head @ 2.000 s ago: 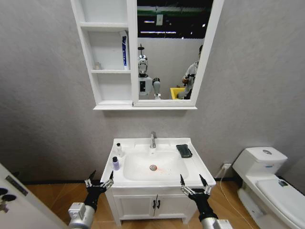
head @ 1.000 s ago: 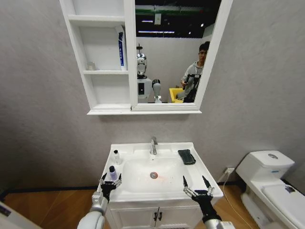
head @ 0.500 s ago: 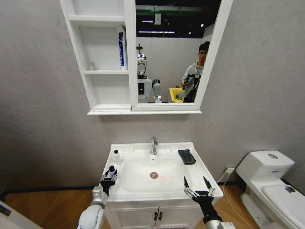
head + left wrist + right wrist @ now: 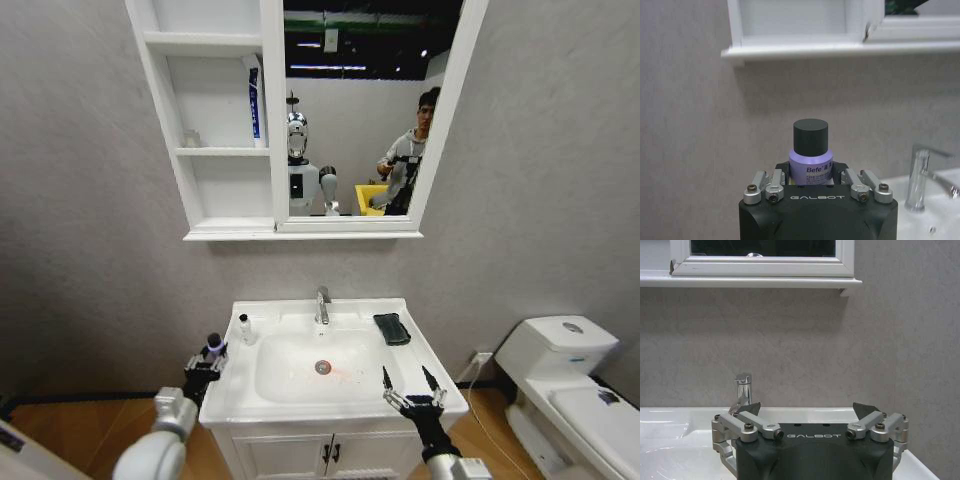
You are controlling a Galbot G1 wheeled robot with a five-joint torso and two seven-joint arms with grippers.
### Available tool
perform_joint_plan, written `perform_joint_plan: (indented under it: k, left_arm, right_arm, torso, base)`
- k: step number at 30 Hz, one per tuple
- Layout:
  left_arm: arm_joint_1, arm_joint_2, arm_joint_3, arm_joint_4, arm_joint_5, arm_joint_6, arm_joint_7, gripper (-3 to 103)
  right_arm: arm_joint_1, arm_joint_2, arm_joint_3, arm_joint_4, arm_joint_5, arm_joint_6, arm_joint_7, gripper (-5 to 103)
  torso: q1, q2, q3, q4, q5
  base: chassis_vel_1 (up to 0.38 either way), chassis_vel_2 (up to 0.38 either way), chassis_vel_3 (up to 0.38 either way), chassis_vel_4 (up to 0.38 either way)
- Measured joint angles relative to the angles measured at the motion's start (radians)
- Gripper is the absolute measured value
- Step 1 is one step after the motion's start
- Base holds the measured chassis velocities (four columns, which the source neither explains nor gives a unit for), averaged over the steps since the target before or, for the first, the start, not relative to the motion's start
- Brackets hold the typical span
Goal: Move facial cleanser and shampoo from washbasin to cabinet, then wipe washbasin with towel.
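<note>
In left end effector, black-capped lilac bottle

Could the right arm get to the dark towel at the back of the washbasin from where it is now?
Probably yes. The right gripper hangs open at the washbasin's front right edge, holding nothing, and the towel lies on the same side behind it with nothing between them. The left gripper is busy with a purple bottle.

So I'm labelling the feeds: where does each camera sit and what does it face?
Head: high, looking down at the washbasin, cabinet; both arms low in frame.
Left wrist: behind the left gripper, holding the purple bottle, facing the wall.
Right wrist: behind the open right gripper, facing the wall.
Shared: the faucet appears in all three.
</note>
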Motion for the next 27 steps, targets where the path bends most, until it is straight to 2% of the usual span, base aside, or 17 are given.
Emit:
perform_joint_plan:
  k: [1, 2, 3, 5, 6, 7, 10, 11, 13, 14, 15, 18, 19, 21, 25, 27]
  left_arm:
    - [-0.011, 0.048, -0.011, -0.025, -0.056, 0.027, -0.013, 43]
    - [-0.044, 0.158, -0.028, -0.061, -0.173, 0.078, -0.045, 43]
    - [-0.044, 0.158, -0.028, -0.061, -0.173, 0.078, -0.045, 43]
    - [-0.118, 0.325, -0.047, -0.087, -0.346, 0.136, -0.099, 43]
    - [-0.151, 0.381, -0.05, -0.09, -0.41, 0.157, -0.123, 43]
    - [-0.151, 0.381, -0.05, -0.09, -0.41, 0.157, -0.123, 43]
    - [-0.262, 0.525, -0.043, -0.074, -0.581, 0.212, -0.192, 43]
    - [-0.262, 0.525, -0.043, -0.074, -0.581, 0.212, -0.192, 43]
    - [-0.337, 0.593, -0.029, -0.054, -0.667, 0.246, -0.222, 43]
    - [-0.337, 0.593, -0.029, -0.054, -0.667, 0.246, -0.222, 43]
    - [-0.398, 0.637, -0.016, -0.029, -0.72, 0.274, -0.237, 43]
    - [-0.538, 0.688, 0.04, 0.037, -0.829, 0.319, -0.284, 43]
    - [-0.538, 0.688, 0.04, 0.037, -0.829, 0.319, -0.284, 43]
    - [-0.635, 0.705, 0.092, 0.086, -0.861, 0.355, -0.287, 43]
    - [-0.719, 0.71, 0.153, 0.121, -0.878, 0.374, -0.289, 43]
    - [-0.852, 0.708, 0.25, 0.159, -0.89, 0.383, -0.294, 43]
  right_arm:
    - [0.001, 0.0, -0.001, -0.003, 0.0, 0.001, -0.002, 100]
    - [0.006, 0.0, -0.002, -0.009, -0.002, 0.005, -0.005, 100]
    - [0.006, 0.0, -0.002, -0.009, -0.002, 0.005, -0.005, 100]
    - [0.016, 0.001, -0.004, -0.015, -0.004, 0.008, -0.008, 100]
    - [0.019, 0.001, -0.004, -0.016, -0.004, 0.008, -0.009, 100]
    - [0.019, 0.001, -0.004, -0.016, -0.004, 0.008, -0.009, 100]
    - [0.021, 0.002, 0.001, -0.016, -0.003, 0.012, -0.013, 100]
    - [0.021, 0.002, 0.001, -0.016, -0.003, 0.012, -0.013, 100]
    - [0.018, 0.002, 0.004, -0.019, -0.002, 0.015, -0.016, 100]
    - [0.018, 0.002, 0.004, -0.019, -0.002, 0.015, -0.016, 100]
    - [0.016, 0.002, 0.005, -0.021, -0.002, 0.018, -0.018, 100]
    - [0.018, 0.0, 0.003, -0.023, -0.002, 0.019, -0.019, 100]
    - [0.018, 0.0, 0.003, -0.023, -0.002, 0.019, -0.019, 100]
    - [0.026, -0.004, 0.001, -0.023, -0.002, 0.019, -0.019, 100]
    - [0.03, -0.005, -0.001, -0.026, -0.003, 0.019, -0.019, 100]
    - [0.03, -0.004, -0.003, -0.027, -0.006, 0.018, -0.02, 100]
  torso:
    - [0.0, 0.0, 0.0, 0.0, 0.0]
    - [0.0, 0.0, 0.0, 0.0, -0.0001]
    - [0.0, 0.0, 0.0, 0.0, -0.0001]
    - [0.0, 0.0, 0.0, -0.0001, 0.0006]
    - [0.0, 0.0, 0.0, -0.0001, 0.0004]
    - [0.0, 0.0, 0.0, -0.0001, 0.0004]
    - [0.0, 0.0, 0.0, 0.0002, -0.0001]
    - [0.0, 0.0, 0.0, 0.0002, -0.0001]
    - [0.0, 0.0, 0.0, 0.0001, 0.0001]
    - [0.0, 0.0, 0.0, 0.0001, 0.0001]
    - [0.0, 0.0, 0.0, 0.0, 0.0005]
    - [0.0, 0.0, 0.0, 0.0001, -0.0001]
    - [0.0, 0.0, 0.0, 0.0001, -0.0001]
    - [0.0, 0.0, 0.0, 0.0005, 0.0001]
    - [0.0, 0.0, 0.0, 0.0005, -0.0001]
    - [0.0, 0.0, 0.0, 0.0001, 0.0]
  base:
    - [0.0, 0.0, 0.0, 0.0]
    - [0.0, 0.0, 0.0, 0.0]
    - [0.0, 0.0, 0.0, 0.0]
    - [0.0, 0.0, 0.0, 0.0]
    - [0.0, 0.0, 0.0, 0.0]
    - [0.0, 0.0, 0.0, 0.0]
    - [0.0, 0.0, 0.0, 0.0]
    - [0.0, 0.0, 0.0, 0.0]
    - [0.0, 0.0, 0.0, 0.0]
    - [0.0, 0.0, 0.0, 0.0]
    - [0.0, 0.0, 0.0, 0.0]
    - [0.0, 0.0, 0.0, 0.0]
    - [0.0, 0.0, 0.0, 0.0]
    - [0.0, 0.0, 0.0, 0.0]
    - [0.0, 0.0, 0.0, 0.0]
    - [0.0, 0.0, 0.0, 0.0]
